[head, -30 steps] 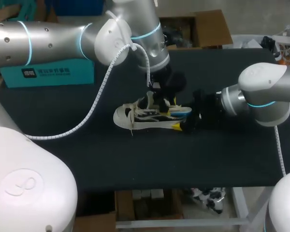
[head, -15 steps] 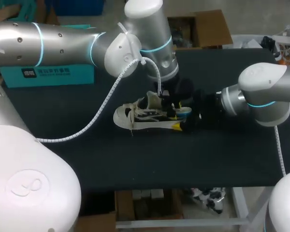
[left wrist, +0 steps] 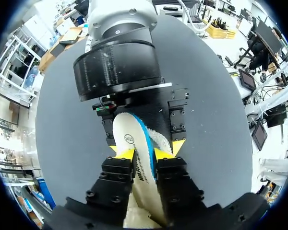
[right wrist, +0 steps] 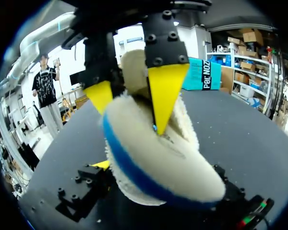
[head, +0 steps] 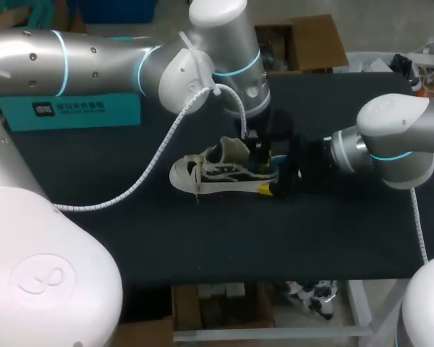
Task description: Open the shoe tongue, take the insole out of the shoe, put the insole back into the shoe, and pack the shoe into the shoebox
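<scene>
- Shoebox [head: 79, 112]: teal, at the table's [head: 202, 238] far left edge, well apart from the shoe.
- Shoe [head: 210, 173]: lies at mid-table on its sole. Long axis runs left to right, toe to the left, heel to the right.
- Left gripper [head: 262, 155]: hangs over the heel opening, fingers closing on the insole [left wrist: 129, 139] from both sides.
- Insole: white with a blue rim, bowed. It lies lengthwise along the shoe, its rounded end toward the right gripper.
- Right gripper [head: 278, 186]: at the heel, one finger on each side, gripping the shoe.
</scene>
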Motion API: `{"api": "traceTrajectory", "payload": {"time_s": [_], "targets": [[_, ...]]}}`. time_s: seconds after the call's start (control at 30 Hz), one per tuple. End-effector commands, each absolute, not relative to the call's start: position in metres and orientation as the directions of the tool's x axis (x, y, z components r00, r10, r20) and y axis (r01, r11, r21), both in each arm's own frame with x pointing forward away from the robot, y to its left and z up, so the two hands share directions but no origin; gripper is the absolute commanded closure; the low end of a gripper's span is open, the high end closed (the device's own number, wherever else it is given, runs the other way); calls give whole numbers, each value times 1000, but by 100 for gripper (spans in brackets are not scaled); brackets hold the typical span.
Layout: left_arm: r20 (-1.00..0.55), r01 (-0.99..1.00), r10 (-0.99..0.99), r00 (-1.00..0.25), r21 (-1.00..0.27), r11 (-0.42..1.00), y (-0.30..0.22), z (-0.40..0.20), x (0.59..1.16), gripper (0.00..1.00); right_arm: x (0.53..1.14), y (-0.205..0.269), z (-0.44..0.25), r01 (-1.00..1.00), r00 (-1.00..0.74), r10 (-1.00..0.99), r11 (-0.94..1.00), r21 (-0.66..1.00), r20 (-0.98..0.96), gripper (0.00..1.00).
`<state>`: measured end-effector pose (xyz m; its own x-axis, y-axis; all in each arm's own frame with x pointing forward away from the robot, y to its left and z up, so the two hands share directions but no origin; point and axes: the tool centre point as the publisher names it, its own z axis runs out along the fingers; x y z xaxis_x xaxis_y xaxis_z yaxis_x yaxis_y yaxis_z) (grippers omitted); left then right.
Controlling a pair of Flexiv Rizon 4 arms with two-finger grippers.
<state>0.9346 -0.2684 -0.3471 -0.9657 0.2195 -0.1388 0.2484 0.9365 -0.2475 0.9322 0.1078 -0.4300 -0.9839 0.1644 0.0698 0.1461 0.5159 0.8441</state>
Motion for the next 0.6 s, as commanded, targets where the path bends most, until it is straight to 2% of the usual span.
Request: {"api": "traceTrajectory", "payload": {"time_s": [0.03, 0.1, 0.33, 0.6], "targets": [[-148, 248, 215, -965, -258, 934, -263, -346, 937, 92, 932, 108, -437, 144, -984, 161, 513, 846, 70, 100], [-153, 244, 210, -966, -259, 934, -262, -343, 937, 100, 932, 108, -437, 144, -984, 161, 513, 846, 70, 100], [-157, 259, 223, -962, -278, 925, -258, -334, 933, 100, 932, 108, -437, 144, -984, 161, 513, 846, 70, 100], [-175, 366, 323, -930, -366, 856, -256, -305, 921, 100, 932, 108, -437, 144, -984, 161, 513, 846, 70, 100]]}}
